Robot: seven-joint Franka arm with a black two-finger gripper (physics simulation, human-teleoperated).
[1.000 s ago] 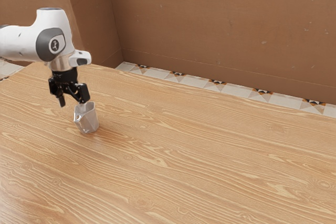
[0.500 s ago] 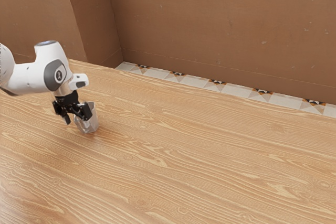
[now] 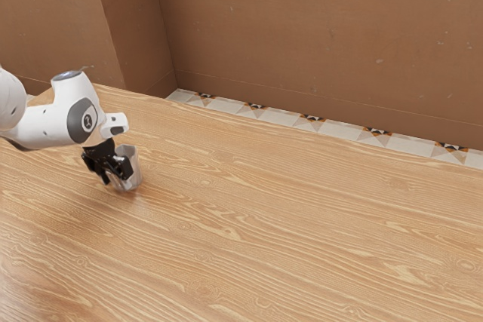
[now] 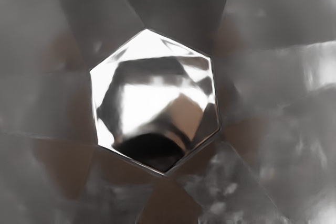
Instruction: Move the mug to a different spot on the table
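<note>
Gripper (image 3: 112, 170) is down at the rim of the faceted metal mug (image 3: 128, 174), upright toward the exterior view's left on the wooden table (image 3: 287, 216); whether it has closed I cannot tell, so this looks like the grasp step, with a firm clamp and lift needed next.

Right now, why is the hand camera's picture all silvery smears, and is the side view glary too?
Wrist view: the camera looks straight down into the mirror-like mug; its six-sided bottom glares bright, and its walls smear grey and brown reflections. Exterior view: the light is soft and even, with no glare on the wooden table; the mug shows small glints.
</note>
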